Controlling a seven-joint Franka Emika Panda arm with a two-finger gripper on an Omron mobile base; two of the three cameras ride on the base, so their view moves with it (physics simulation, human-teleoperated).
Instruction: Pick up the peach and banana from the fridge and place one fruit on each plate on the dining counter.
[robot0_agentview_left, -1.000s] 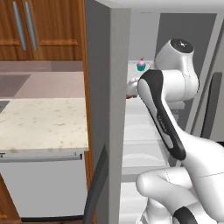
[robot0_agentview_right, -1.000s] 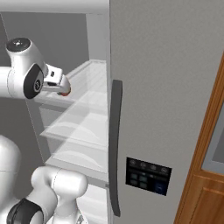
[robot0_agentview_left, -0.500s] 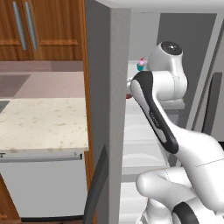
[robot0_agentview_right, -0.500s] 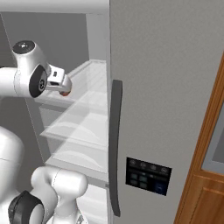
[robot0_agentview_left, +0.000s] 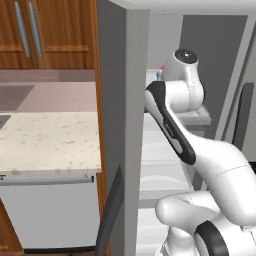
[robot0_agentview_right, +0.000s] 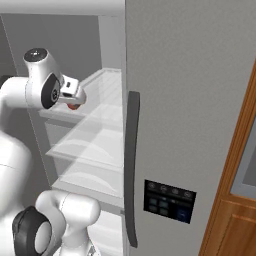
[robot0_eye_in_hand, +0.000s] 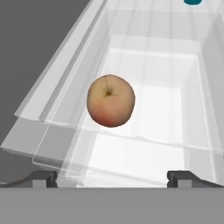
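Peach: sat on a clear glass shelf inside the fridge, near its front edge, at about 12 o'clock from the fingertips in the hand view.
Gripper: jaws spread wide, nothing between them, well short of the fruit.
Risk: a low approach could catch the shelf lip; an off-centre close could roll the round peach away.

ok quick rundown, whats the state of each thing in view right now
grey-silver fridge: door open, glass shelves exposed
small round orange-red peach: resting on a clear glass shelf, not held, stem dimple facing the camera
hand: open, fingertips apart, short of the peach
brown wooden wall cabinets: doors closed
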